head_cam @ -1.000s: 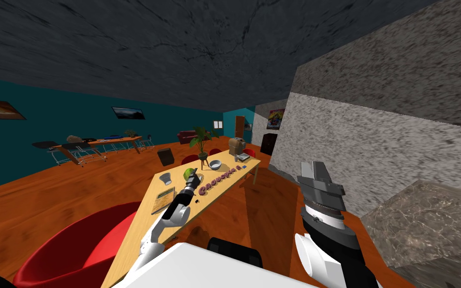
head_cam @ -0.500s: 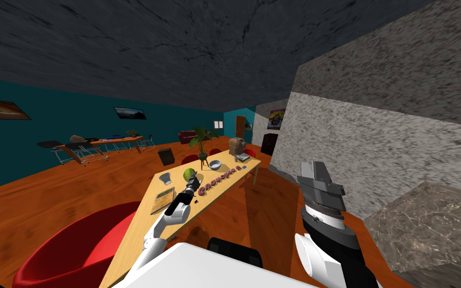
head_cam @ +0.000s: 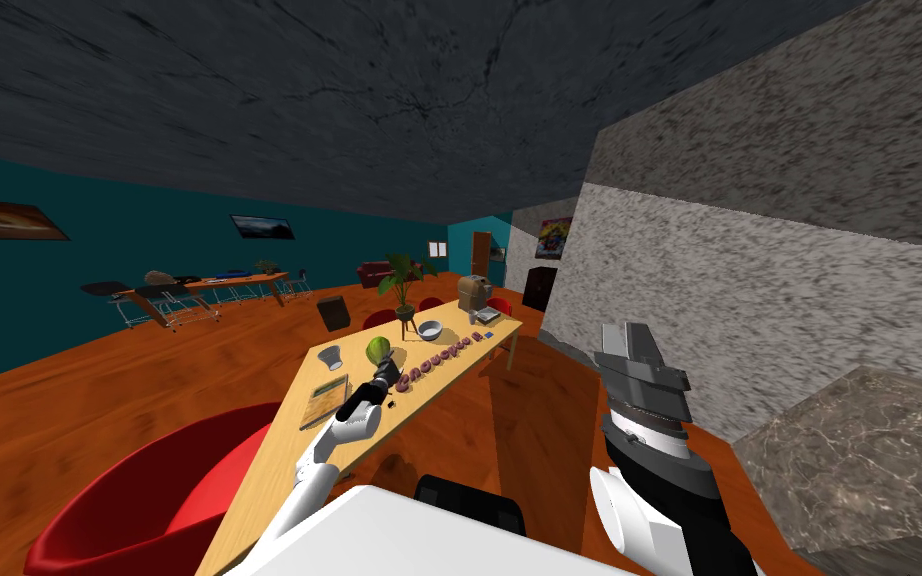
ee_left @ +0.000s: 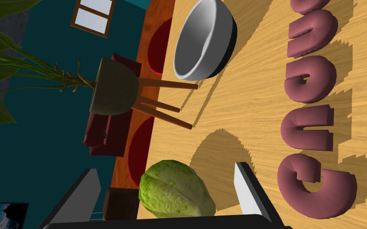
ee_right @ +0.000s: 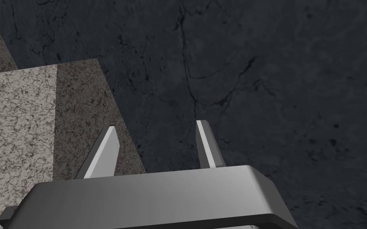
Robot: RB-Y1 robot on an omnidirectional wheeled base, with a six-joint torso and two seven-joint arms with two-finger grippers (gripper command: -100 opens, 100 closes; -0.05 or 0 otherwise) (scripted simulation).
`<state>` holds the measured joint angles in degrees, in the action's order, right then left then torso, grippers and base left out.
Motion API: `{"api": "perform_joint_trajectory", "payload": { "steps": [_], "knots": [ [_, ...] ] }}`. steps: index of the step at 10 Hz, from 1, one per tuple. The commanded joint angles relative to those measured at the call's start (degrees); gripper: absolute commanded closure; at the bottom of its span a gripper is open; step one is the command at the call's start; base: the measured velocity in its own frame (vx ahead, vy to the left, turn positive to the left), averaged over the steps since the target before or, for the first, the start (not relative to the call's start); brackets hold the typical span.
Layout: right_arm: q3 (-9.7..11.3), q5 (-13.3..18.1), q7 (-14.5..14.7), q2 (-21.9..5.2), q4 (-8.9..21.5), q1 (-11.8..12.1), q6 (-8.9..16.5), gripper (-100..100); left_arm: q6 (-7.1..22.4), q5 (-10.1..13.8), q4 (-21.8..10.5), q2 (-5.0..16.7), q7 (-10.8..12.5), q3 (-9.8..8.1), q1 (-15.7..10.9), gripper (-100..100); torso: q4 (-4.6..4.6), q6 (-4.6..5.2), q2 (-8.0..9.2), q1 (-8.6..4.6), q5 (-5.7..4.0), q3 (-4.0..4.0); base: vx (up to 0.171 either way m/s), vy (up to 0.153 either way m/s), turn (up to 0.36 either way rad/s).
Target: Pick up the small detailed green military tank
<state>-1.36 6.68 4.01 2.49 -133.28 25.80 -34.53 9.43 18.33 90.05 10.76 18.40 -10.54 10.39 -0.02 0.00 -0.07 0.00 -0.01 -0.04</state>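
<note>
A pale green leafy ball (ee_left: pixel 176 195) like a cabbage lies on the wooden table (ee_left: pixel 242 107). It sits beyond the open fingers of my left gripper (ee_left: pixel 166 187), and neither finger touches it. From the head, the left gripper (head_cam: pixel 385 372) reaches over the table just short of the green ball (head_cam: pixel 379 349). A tiny dark thing (head_cam: pixel 390 402) lies on the table beside my left forearm, too small to name. My right gripper (head_cam: pixel 634 340) is raised at the right, its fingers (ee_right: pixel 107 153) open and empty.
Dark pink block letters (ee_left: pixel 318 131) lie in a row beside the gripper. Beyond the ball stand a grey bowl (ee_left: pixel 202 39) and a potted plant on a three-legged stand (ee_left: pixel 113 87). A book (head_cam: pixel 326 398) and a small cup (head_cam: pixel 330 355) are on the table, with a red chair (head_cam: pixel 149 500) beside it.
My left arm has drawn back slightly along the table from the green ball. The head view has shifted a little. The right arm has not moved.
</note>
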Motion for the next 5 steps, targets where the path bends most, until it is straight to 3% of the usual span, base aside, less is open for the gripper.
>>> {"api": "perform_joint_trajectory", "payload": {
  "steps": [1, 2, 5],
  "knots": [
    [0.00, 0.00, 0.00, 0.00, 0.00, 0.00, 0.00, 0, 2.18, 0.49, -0.63, 0.17, 0.88, -0.23, -0.12, -100, 0.00, 0.00, 0.00, 0.00, 0.00, 0.00, 0.013, -0.005, 0.007],
    [0.00, 0.00, 0.00, 0.00, 0.00, 0.00, 0.00, 0, 4.28, 1.32, -2.80, 0.47, 2.30, -0.67, -1.26, -100, 0.00, 0.00, 0.01, 0.00, 0.00, 0.01, 0.014, -0.004, 0.007],
    [0.00, 0.00, 0.00, 0.00, 0.00, 0.00, 0.00, 0, 7.97, 2.11, -4.92, 0.80, 3.68, -1.03, -2.40, -100, 0.01, 0.00, 0.01, 0.02, 0.00, 0.01, 0.010, -0.001, 0.005]
  ]
}}
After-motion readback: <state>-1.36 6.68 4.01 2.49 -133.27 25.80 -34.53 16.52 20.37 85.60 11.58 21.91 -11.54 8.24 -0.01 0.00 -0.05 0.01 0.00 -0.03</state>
